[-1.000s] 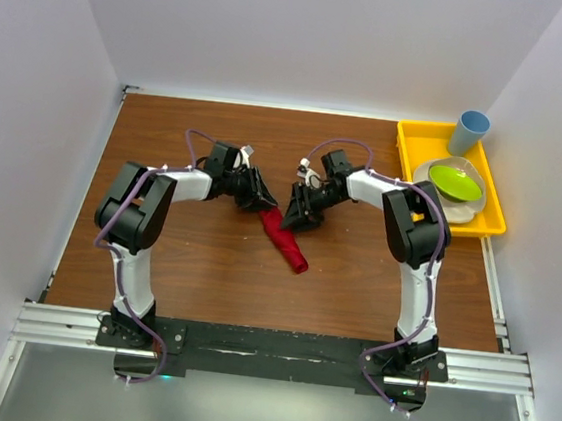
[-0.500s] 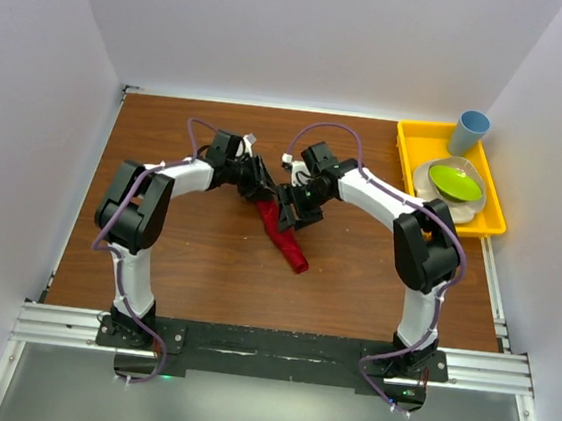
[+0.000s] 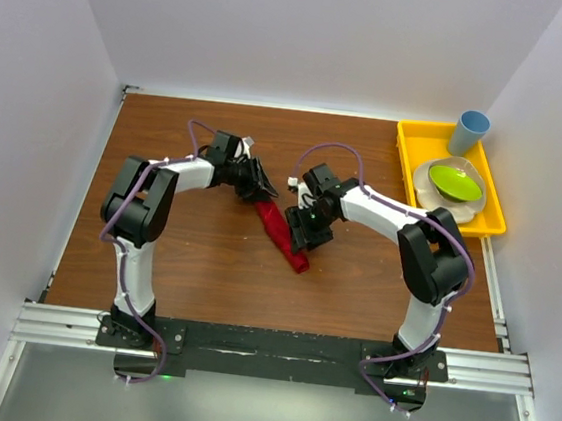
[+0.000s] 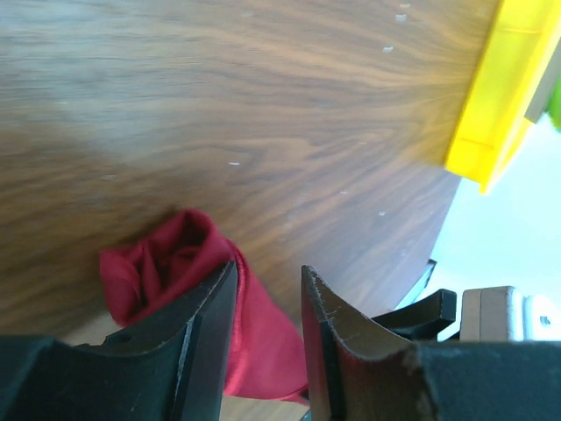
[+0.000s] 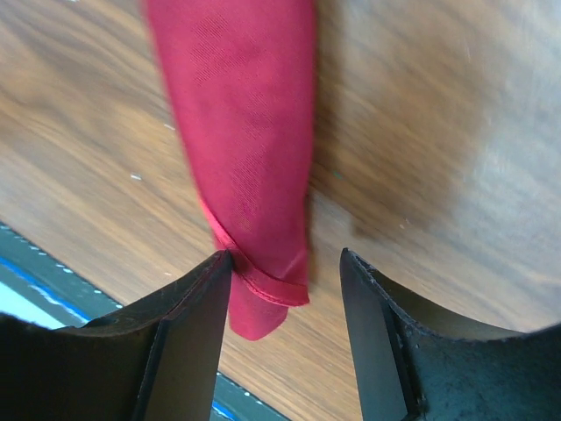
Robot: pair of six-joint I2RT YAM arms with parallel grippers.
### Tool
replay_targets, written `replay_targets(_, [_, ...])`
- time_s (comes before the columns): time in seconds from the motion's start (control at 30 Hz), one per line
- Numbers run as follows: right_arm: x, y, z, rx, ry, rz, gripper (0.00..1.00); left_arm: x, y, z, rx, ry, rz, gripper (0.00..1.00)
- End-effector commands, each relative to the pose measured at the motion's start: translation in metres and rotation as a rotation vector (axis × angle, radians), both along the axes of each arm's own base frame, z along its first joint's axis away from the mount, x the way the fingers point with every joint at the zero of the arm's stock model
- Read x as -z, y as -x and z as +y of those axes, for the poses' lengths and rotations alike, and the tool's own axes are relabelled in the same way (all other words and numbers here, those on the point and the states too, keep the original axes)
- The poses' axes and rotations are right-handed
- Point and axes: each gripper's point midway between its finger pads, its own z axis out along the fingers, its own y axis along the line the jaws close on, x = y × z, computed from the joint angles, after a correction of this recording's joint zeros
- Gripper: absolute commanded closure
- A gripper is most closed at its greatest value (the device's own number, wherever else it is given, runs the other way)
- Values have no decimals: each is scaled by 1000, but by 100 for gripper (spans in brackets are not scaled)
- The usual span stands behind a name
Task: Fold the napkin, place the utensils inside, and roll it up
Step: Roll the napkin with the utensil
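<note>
One shift: right end effector (image 5: 286, 256), released, slid down napkin (image 3: 280, 237); left end effector (image 4: 268, 272) grasps it.

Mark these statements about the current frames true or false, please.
1. The napkin lies on the table as a narrow roll. True.
2. The right gripper has its fingers shut on empty air. False: the fingers are apart, with the near end of the napkin between them.
3. The blue cup stands at the far end of the yellow tray. True.
4. The green bowl sits on the bare wood beside the napkin. False: it is in the yellow tray, well to the right of the napkin.
</note>
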Motion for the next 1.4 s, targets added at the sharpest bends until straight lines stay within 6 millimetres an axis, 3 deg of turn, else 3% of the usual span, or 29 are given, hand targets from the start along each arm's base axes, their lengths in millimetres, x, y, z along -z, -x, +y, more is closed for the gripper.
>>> replay_targets(0.0, [-9, -3, -2, -2, -9, -71, 45, 5, -10, 7, 13, -42, -27, 60])
replay_targets(0.17, [-7, -4, -1, -3, 5, -71, 47, -1, -16, 6, 17, -47, -43, 60])
replay_targets(0.37, [-38, -8, 9, -7, -29, -91, 46, -35, -23, 7, 29, -57, -112, 59])
replay_targets(0.5, [-66, -20, 19, 15, -75, -136, 44, -58, -18, -1, 33, 1, -133, 59])
replay_targets(0.57, [-73, -25, 27, 20, -113, -143, 44, -60, -10, -7, 36, 58, -113, 59])
replay_targets(0.67, [-71, -27, 44, 34, -176, -107, 49, -56, -1, -15, 47, 95, -99, 61])
replay_targets(0.77, [-67, -29, 61, 51, -255, -74, 63, -49, 8, -24, 73, 102, -76, 63])
replay_targets(0.9, [-45, -26, 63, 75, -257, -40, 76, -37, 17, -27, 77, 96, -55, 65])
replay_targets(1.17, [2, -17, 44, 69, -179, -31, 82, 0, 28, -21, 104, 51, -10, 66])
replay_targets(1.27, [10, -15, 39, 63, -155, -33, 82, 8, 22, -19, 120, 5, -18, 66])
replay_targets(1.37, [5, -18, 38, 50, -143, -47, 82, 5, 16, -21, 137, -6, -27, 67])
